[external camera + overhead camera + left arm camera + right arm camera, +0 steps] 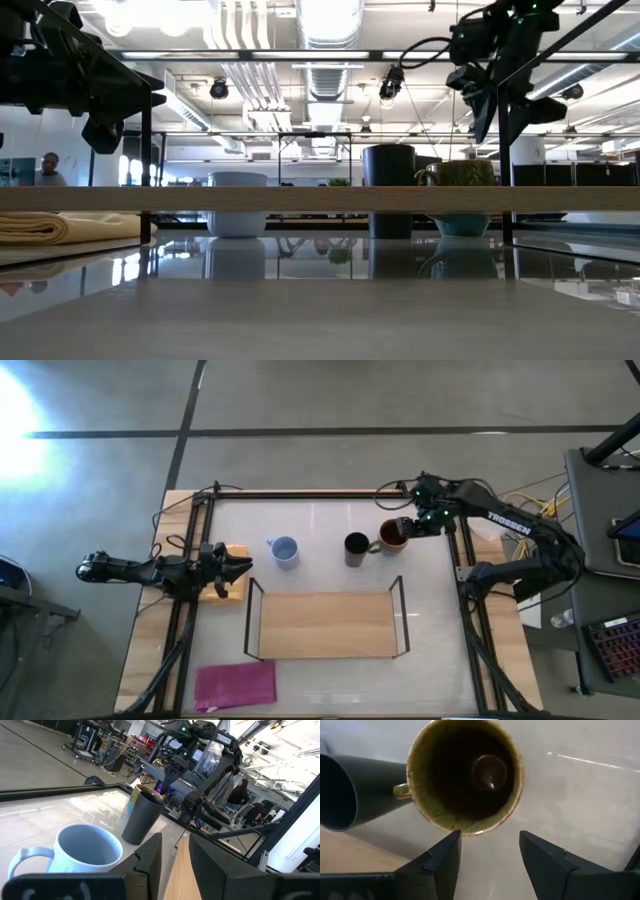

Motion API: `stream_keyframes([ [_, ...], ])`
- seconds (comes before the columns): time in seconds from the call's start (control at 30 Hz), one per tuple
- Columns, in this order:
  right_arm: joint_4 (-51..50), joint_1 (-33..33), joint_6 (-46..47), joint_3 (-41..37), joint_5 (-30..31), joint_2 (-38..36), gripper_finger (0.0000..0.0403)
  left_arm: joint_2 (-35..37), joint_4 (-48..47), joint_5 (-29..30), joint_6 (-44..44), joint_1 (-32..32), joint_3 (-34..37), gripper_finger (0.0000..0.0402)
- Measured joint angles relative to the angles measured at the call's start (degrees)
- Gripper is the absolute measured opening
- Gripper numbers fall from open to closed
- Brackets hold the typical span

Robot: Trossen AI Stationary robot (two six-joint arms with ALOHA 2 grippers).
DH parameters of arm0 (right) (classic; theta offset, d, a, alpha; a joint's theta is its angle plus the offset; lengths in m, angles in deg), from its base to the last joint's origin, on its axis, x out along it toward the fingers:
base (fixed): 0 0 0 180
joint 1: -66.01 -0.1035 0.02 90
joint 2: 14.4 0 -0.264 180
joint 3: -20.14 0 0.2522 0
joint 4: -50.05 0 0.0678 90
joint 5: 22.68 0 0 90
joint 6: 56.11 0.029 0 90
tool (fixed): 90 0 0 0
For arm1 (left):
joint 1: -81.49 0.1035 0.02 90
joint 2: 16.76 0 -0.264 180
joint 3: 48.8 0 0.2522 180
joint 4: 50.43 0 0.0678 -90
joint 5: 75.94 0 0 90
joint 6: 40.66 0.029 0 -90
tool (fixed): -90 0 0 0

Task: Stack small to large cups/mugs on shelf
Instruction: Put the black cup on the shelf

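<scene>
Three mugs stand upright on the table beyond the shelf: a light blue one, a black one and a brown one with a dark inside, whose handle points toward the black mug. My right gripper is open and hovers above the brown mug, pointing down, beside its rim; the low view shows it well clear of the mug. My left gripper is open and empty at the table's left, over a yellow cloth, pointing toward the blue mug.
The shelf is a light-wood board with black wire uprights at both ends, near the table's middle. A folded yellow cloth lies at the left under my left gripper. A pink cloth lies at the near left corner.
</scene>
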Motion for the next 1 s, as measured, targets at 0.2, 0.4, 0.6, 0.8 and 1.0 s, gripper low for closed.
stream_keyframes([
  [0.2,-0.7,-5.4,11.8,-2.6,7.4,-4.6,0.0194,0.0,0.0,0.0,0.0,0.0,0.0,0.0084],
  [0.4,2.5,-5.8,27.5,-6.0,10.1,-7.2,0.0194,0.0,0.0,0.0,0.0,0.0,0.0,0.0084],
  [0.6,3.5,-6.4,35.0,-8.1,9.9,-4.5,0.0194,0.0,0.0,0.0,0.0,0.0,0.0,0.0084],
  [0.8,12.8,-7.2,36.9,-8.4,10.1,-2.0,0.0194,0.0,0.0,0.0,0.0,0.0,0.0,0.0084],
  [1.0,11.9,-8.4,39.0,-8.7,10.1,-0.1,0.0194,0.0,0.0,0.0,0.0,0.0,0.0,0.0084],
])
